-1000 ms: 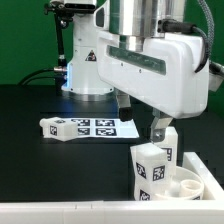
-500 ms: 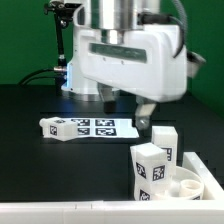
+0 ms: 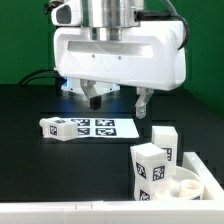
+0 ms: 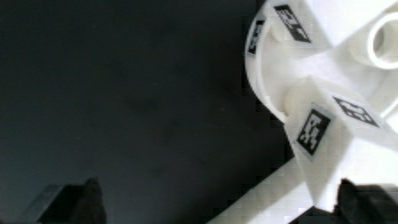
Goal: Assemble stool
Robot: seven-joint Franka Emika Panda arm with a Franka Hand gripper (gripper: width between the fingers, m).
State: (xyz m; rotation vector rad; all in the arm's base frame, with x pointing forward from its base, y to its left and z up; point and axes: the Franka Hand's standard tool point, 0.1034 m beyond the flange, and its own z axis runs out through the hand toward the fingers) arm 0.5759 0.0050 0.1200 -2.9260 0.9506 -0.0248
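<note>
Since a second ago the gripper point(image 3: 118, 102) has moved level away from the upright legs point(image 3: 152, 168) and shifted toward the exterior view's left. Its jaws are wide apart, empty, touching nothing. These legs stand on the seat point(image 3: 190, 186) at the table point(image 3: 30, 170) corner nearest the camera. One loose leg point(image 3: 55, 128) lies flat further left, long axis crosswise; likely the next pick.

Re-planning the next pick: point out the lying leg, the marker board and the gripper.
lying leg point(image 3: 55, 128): exterior view, on its tagged side face.
marker board point(image 3: 100, 128): exterior view, middle of the flat sheet.
gripper point(image 3: 118, 105): exterior view, midway between its open fingertips.
</note>
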